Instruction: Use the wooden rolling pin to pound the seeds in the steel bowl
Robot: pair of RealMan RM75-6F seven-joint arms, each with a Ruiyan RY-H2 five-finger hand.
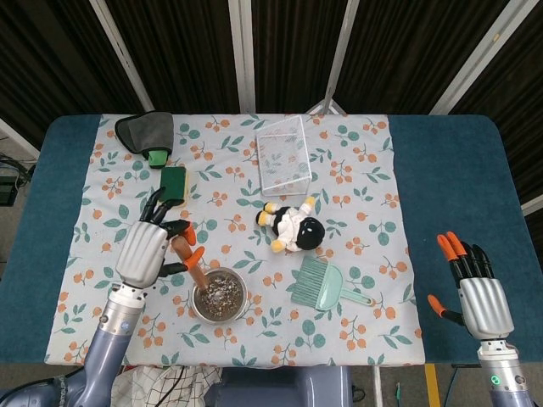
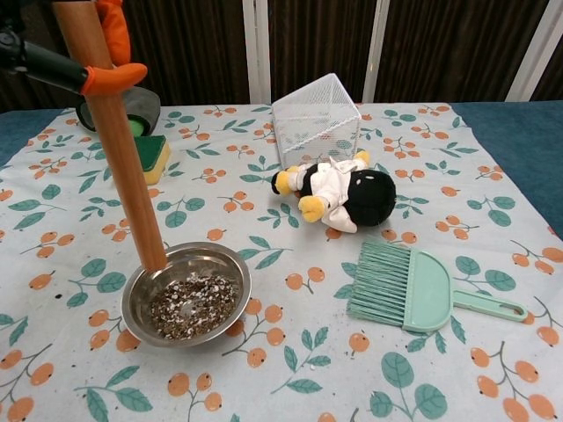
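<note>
The left hand [image 1: 146, 252] grips the wooden rolling pin [image 2: 116, 145] near its upper end, orange-tipped fingers [image 2: 113, 77] wrapped around the shaft. The pin is a plain, smooth cylinder of light wood, tilted slightly, its lower end held above the rear left rim of the steel bowl [image 2: 228, 276]. The tip does not touch the seeds [image 2: 192, 305]. The bowl is round, shallow and shiny, sitting on the floral cloth [image 1: 356, 178] near the front of the bench [image 1: 450, 170]; the seeds form a coarse, speckled grey-brown layer in its bottom.

The right hand [image 1: 479, 298] hovers apart above the bare blue bench, fingers straight and spread, holding nothing.

In the chest view the left hand is mostly cut off by the frame's top left corner, and the pin's upper end runs out of the picture. The pin and hand partly hide the green-and-yellow sponge [image 2: 156, 152].
</note>
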